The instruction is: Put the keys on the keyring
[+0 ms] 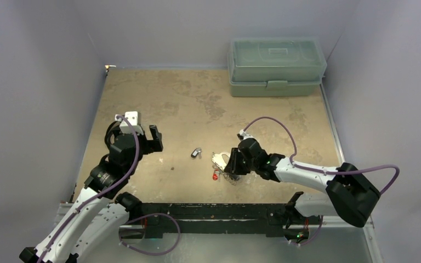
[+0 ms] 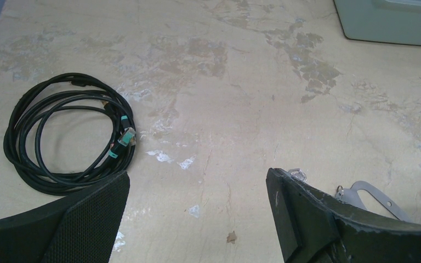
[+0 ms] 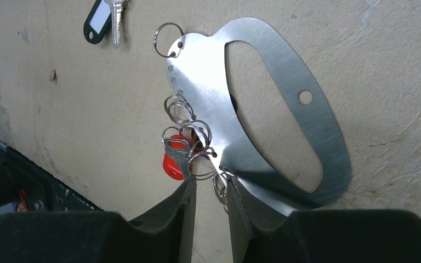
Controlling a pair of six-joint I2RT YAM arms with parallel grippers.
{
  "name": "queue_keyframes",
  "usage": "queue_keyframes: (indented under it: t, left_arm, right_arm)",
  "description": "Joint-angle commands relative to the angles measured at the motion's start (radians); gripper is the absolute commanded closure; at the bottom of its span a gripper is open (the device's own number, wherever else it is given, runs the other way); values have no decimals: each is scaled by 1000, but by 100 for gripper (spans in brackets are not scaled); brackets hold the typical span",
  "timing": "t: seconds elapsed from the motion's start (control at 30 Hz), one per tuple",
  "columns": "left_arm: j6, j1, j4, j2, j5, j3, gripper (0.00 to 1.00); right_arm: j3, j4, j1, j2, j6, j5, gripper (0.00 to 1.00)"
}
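The keyring (image 3: 285, 71), a flat silvery plate with an oval cut-out, lies on the table (image 1: 159, 104) with several split rings along its edge. A red-headed key (image 3: 171, 164) and a plain silvery key (image 3: 176, 149) hang in the rings at that edge. A dark-headed key (image 3: 96, 21) lies apart, farther off. My right gripper (image 3: 211, 186) stands at the ringed edge with a narrow gap between its jaws. A split ring (image 3: 220, 189) sits against one finger; a grip does not show. In the top view the right gripper (image 1: 229, 164) is over the keyring (image 1: 218, 160). My left gripper (image 2: 197, 181) is wide open, holding nothing, left of the keyring (image 2: 373, 192).
A black coiled cable (image 2: 66, 134) lies ahead-left of the left gripper. A grey-green lidded box (image 1: 277, 66) stands at the far right of the table. A black rail (image 1: 214, 211) runs along the near edge. Grey walls close in both sides.
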Motion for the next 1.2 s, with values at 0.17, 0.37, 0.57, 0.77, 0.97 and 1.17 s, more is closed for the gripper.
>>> queue_keyframes:
  t: [0.17,0.37,0.57,0.77,0.97,1.17]
  left_arm:
    - [24,7,21,-1,-2,16,6]
    - [24,6,21,-2,-2,16,6]
    - [24,6,20,-4,-2,16,6]
    - [24,6,20,-4,-2,16,6]
    - [24,6,19,-6,-2,16,6]
    - [24,6,19,-6,-2,16,6]
  right_arm:
    - [-21,48,17,4,25,-10,66]
    - [-16,49,22,41,22,-12,66]
    - [-9,49,28,21,21,-8,66]
    - [9,48,39,-6,18,-32,67]
    - [22,106,79,10,-2,-73,68]
    - [32,144,107,42,-12,-85,67]
